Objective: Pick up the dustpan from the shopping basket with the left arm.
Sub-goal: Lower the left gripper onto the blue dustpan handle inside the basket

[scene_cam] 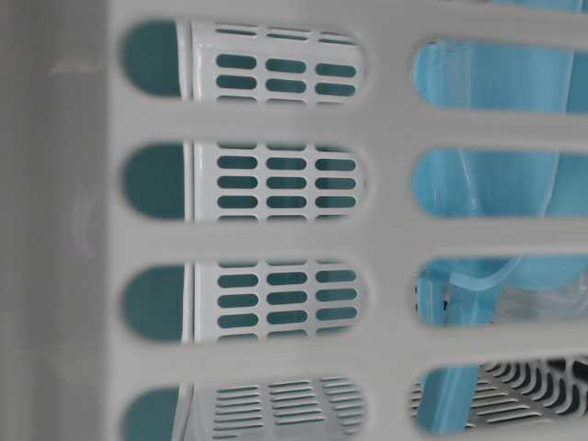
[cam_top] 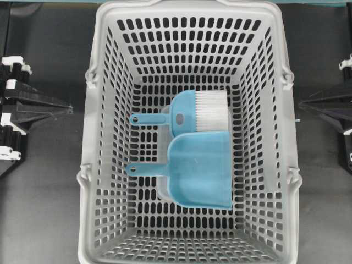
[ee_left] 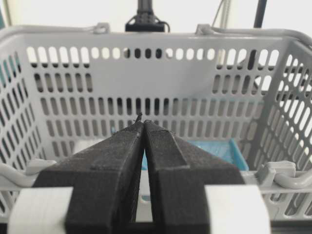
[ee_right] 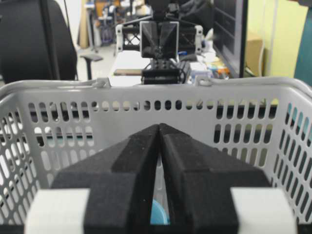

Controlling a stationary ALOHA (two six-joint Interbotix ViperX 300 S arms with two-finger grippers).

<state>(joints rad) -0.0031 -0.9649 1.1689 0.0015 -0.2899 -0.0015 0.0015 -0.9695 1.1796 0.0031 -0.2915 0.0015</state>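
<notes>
Large light grey plastic shopping basket (cam_top: 104, 165), rectangular, walls and floor pierced with oblong slots, sits in the middle of the dark table (cam_top: 44, 209) and fills most of the overhead view.

Light blue plastic dustpan (cam_top: 201, 170), flat squarish scoop with rounded back corners, lies on a clear plastic container on the basket floor, toward the overhead view's right side and slightly nearer the bottom edge. Its thin handle points to that view's left and ends in a small hole. Just above it in that view lies a blue hand brush with white bristles (cam_top: 201, 110), handle also pointing left; brush head and pan edge touch or overlap, I cannot tell which.

My left gripper (ee_left: 142, 127): black lattice-textured fingers pressed together at the tips, holding nothing. It is outside the basket, beside the left wall, well apart from the dustpan. Through my left wrist view I look over the near rim; a strip of the light blue pan shows low beyond my fingertips.

My right gripper (ee_right: 159, 129): fingers likewise clenched tip to tip, empty, outside the opposite wall.

Table-level view: close against the slotted wall; light blue plastic shows through the right-hand slots.
</notes>
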